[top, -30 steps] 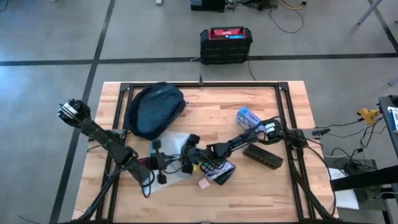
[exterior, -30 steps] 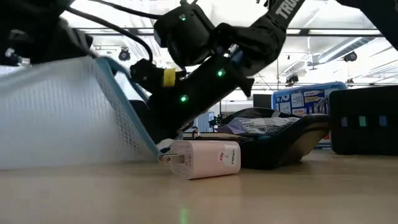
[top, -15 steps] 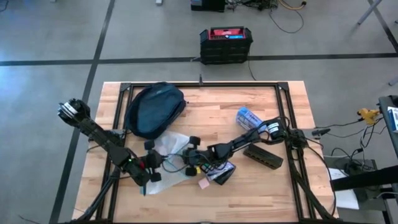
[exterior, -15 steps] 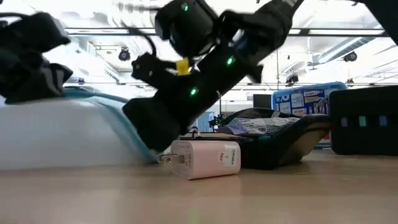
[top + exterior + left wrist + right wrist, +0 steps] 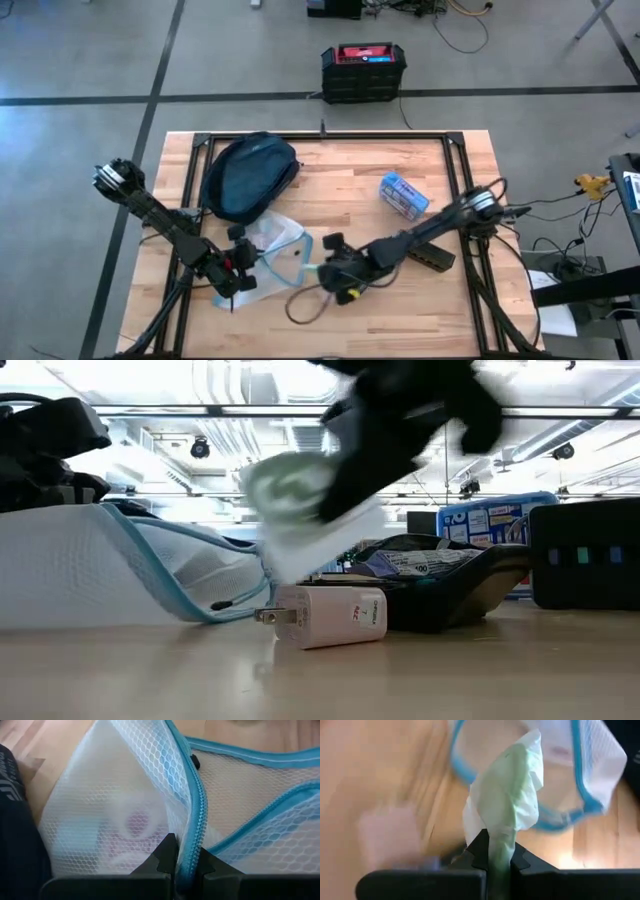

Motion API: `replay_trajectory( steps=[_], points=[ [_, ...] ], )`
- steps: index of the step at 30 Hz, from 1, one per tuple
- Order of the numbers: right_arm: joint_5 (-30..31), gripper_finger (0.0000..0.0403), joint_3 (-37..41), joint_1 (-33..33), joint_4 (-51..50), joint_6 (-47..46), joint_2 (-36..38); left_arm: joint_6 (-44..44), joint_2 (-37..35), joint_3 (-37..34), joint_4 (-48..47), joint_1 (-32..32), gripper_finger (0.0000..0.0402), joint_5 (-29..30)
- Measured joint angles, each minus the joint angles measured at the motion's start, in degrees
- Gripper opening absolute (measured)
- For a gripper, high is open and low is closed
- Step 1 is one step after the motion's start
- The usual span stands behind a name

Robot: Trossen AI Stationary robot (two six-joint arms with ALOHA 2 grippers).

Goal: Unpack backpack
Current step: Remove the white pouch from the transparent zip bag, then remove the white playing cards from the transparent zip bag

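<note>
Both jaws clenched: left gripper [image 5: 182,865] on mesh pouch [image 5: 125,805] zipper edge, right gripper [image 5: 495,857] on blurred pale-green packet [image 5: 507,795].

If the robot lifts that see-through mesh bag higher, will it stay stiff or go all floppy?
Probably floppy: the mesh bag already sags and folds where the left gripper pinches its blue zipper edge. It looks light, being thin netting. Its open mouth gapes, so anything left inside might slide out.
</note>
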State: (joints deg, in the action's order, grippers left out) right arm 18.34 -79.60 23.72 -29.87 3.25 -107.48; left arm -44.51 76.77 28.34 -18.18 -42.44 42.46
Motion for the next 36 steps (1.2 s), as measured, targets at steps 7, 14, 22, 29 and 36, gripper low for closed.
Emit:
replay_trajectory(
  steps=[7, 14, 22, 29, 36],
  points=[
    [-9.39, 0.0002, 1.24, 4.15, -9.68, -5.59, 4.84, 1.6, -0.11, 2.54, -0.1, -0.83, 0.0, 0.02],
    [-8.25, 0.0008, 3.32, 6.52, -8.46, -6.91, 4.96, 5.46, -0.98, 5.81, -1.1, -1.53, 0.0, 0.74],
    [-6.66, 0.0102, 4.77, 4.33, -6.22, -8.26, 4.79, 8.08, -2.03, 5.91, -1.35, -1.79, 0.0, 5.37],
    [-2.08, 0.0214, 3.47, 3.98, -6.19, -6.02, 4.95, 13.99, -3.93, 5.88, -0.72, -1.77, 0.0, 14.59],
    [0.62, 0.0296, 3.02, 3.6, -3.91, -2.18, 5.05, 18.86, -4.43, 5.81, 3.95, -1.77, 0.0, 15.73]
  ],
)
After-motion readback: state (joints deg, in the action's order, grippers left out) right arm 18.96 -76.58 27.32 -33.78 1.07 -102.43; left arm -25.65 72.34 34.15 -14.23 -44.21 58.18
